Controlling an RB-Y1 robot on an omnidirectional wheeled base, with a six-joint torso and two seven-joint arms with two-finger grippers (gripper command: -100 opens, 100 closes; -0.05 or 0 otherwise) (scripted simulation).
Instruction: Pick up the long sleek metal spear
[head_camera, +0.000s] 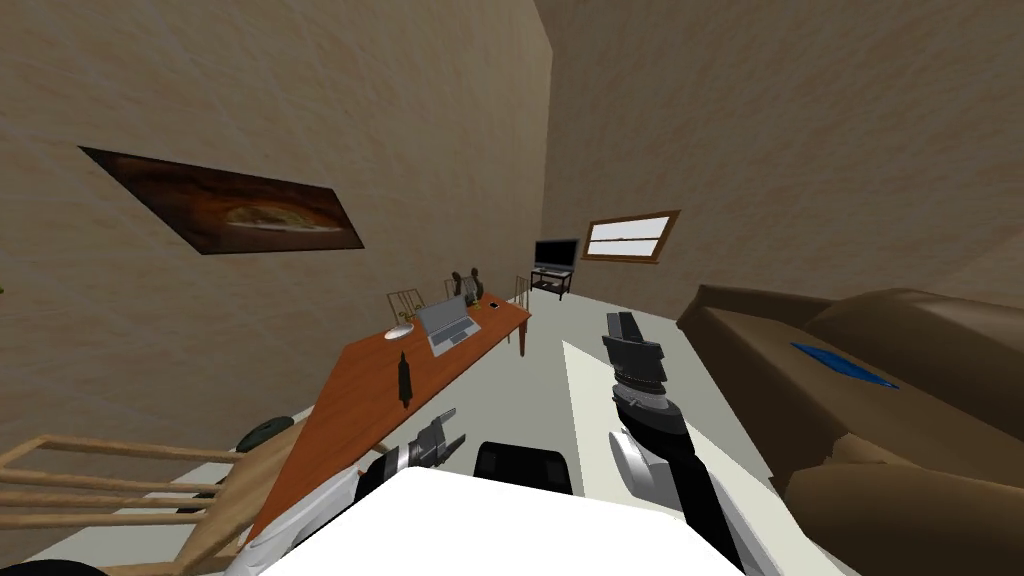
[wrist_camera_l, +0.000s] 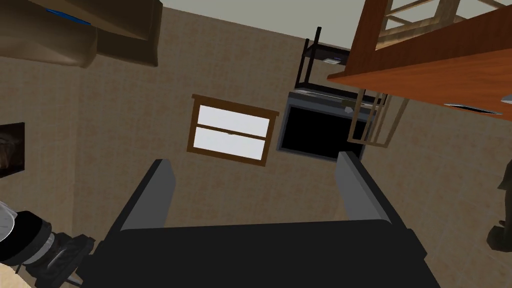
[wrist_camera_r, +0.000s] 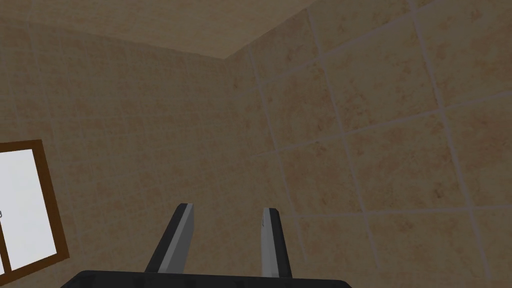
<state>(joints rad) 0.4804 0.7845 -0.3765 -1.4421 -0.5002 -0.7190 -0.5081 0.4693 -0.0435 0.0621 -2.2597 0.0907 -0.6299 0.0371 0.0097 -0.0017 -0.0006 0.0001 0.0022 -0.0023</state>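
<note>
The only long, slim thing I can find is a dark shape on the table (head_camera: 345, 410), between the laptop (head_camera: 447, 322) and the near corner, and I take it for the spear (head_camera: 404, 378). It is drawn dark rather than shiny and too small for me to be sure. It lies ahead of my left end effector (head_camera: 448, 428) and off to its left, apart from it. That end effector hangs just beside the table's edge, a little above the level of the top. Its fingers (wrist_camera_l: 159, 192) are spread with nothing between them, and they aim past the table at the far wall, not at the spear. My right end effector (wrist_camera_r: 227, 207) is raised on the other side of my chest, well apart from the table. It is also released and empty, so the left arm is plainly the nearer one. The spear's long axis seems to run away from me, roughly along the table's length. I cannot tell whether it lies flat or stands upright, and the coming reach turns on that. In the left wrist view a dark shape (wrist_camera_l: 501, 220) is cut off at the edge. It may be the same thing, but I cannot say.
</note>
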